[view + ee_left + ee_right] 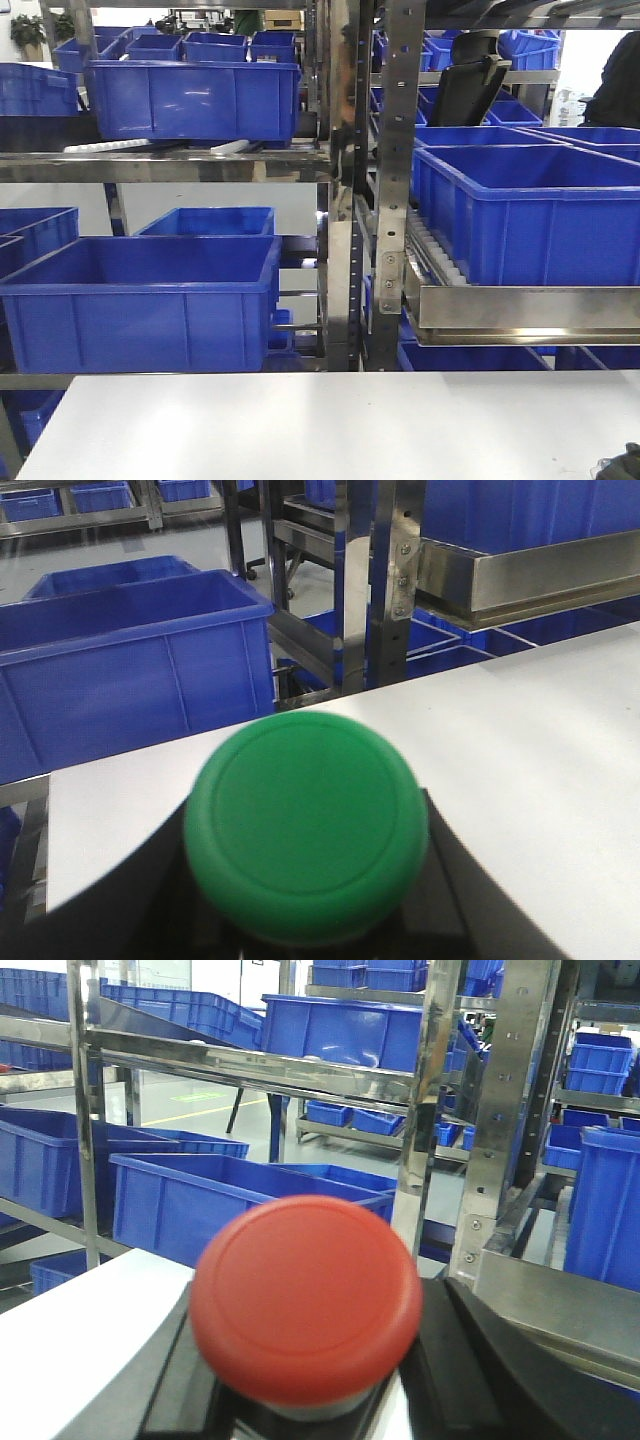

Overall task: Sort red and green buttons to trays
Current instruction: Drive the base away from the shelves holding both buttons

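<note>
Left gripper (305, 915) holds green button (305, 825), cap toward camera, above white table (540, 740) | right gripper (305, 1405) holds red button (305, 1295) likewise, over table edge | blue crates (200, 1205) on steel racks (432, 1080) behind.

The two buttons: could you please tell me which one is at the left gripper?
The green button, its cap filling the left wrist view between dark fingers; the red button shows only in the right wrist view.

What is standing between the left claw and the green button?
Nothing visible. The green button sits right between the dark fingers of the left claw, apparently gripped, over the white table.
</note>
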Available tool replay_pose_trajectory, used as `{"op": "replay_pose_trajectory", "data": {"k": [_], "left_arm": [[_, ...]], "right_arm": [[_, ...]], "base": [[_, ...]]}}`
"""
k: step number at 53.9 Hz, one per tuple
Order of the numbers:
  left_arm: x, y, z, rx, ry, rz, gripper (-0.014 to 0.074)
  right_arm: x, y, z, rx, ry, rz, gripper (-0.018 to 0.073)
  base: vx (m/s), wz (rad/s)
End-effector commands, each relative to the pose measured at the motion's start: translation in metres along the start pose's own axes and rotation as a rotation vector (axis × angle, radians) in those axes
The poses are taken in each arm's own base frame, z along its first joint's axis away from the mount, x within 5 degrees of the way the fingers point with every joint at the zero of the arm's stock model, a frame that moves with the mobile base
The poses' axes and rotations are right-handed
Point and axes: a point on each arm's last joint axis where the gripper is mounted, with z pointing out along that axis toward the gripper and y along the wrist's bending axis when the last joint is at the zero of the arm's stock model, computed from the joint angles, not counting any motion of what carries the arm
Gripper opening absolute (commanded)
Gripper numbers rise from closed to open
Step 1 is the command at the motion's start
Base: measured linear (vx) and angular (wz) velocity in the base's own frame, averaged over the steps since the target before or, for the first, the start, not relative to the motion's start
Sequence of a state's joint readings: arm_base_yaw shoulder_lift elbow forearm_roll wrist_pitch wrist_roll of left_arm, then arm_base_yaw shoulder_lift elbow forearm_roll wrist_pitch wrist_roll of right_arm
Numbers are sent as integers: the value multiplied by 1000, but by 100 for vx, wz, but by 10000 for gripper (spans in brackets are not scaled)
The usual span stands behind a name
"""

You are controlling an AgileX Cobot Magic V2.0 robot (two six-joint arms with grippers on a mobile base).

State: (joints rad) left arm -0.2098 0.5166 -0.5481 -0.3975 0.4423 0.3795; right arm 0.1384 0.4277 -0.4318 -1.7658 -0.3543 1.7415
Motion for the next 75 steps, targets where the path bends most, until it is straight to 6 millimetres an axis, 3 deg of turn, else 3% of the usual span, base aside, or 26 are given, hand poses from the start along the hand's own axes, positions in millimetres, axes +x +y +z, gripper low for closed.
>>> {"op": "replay_pose_trajectory", "data": {"k": [1, 16, 75], "left_arm": [[-18, 1, -4, -18, -115, -18, 0], [-18, 1, -4, -18, -115, -18, 0], [-18, 1, -4, -18, -115, -18, 0]], "right_arm": [[-10, -3, 0, 33, -27, -14, -10], [-10, -2, 0, 22, -25, -15, -10], [-10, -2, 0, 23, -26, -15, -10]], "base": [[-3, 11], [-3, 38], [-9, 73]]}}
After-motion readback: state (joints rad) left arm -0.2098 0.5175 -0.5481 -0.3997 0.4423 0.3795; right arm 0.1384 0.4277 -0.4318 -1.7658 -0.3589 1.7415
